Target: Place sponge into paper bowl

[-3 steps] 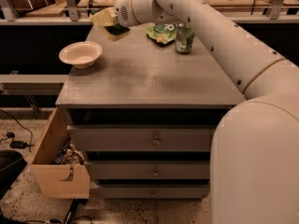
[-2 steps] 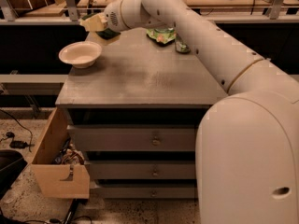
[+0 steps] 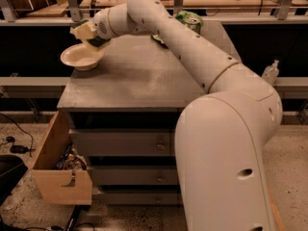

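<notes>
The paper bowl (image 3: 82, 57), cream with a flared rim, sits at the far left of the grey cabinet top (image 3: 139, 81). My gripper (image 3: 89, 34) hangs just above the bowl's far right rim and is shut on the sponge (image 3: 85, 32), whose pale yellow foam faces the camera with a dark green layer beneath. The sponge hovers over the bowl and does not rest in it. My white arm reaches from the lower right across the cabinet top.
A green-and-silver drink can (image 3: 193, 22) and a glossy green snack bag (image 3: 161, 38) lie at the back of the cabinet top, partly behind my arm. An open cardboard box stands at lower left. A shelf rail runs behind.
My gripper has carried the sponge leftward and down, from beside the bowl's far side to directly over the bowl. The bowl has not moved.
</notes>
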{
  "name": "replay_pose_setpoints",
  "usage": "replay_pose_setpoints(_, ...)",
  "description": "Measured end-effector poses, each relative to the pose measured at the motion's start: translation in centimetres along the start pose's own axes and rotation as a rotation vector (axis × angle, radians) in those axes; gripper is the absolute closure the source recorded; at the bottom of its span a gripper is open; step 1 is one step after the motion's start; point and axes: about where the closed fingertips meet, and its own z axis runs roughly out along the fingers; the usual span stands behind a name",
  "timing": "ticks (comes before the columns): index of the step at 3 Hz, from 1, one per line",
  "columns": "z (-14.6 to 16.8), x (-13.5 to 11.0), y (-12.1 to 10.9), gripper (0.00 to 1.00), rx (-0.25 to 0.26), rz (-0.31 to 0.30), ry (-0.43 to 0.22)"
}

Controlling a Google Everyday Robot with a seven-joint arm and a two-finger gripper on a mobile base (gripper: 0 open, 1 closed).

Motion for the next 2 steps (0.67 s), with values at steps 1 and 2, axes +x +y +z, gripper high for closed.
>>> replay_pose_setpoints(1, 2.3, 0.2, 0.4, 1.0, -0.017, -0.031, 0.005)
replay_pose_setpoints(2, 4.2, 0.7, 1.1, 1.0, -0.043, -0.044, 0.017)
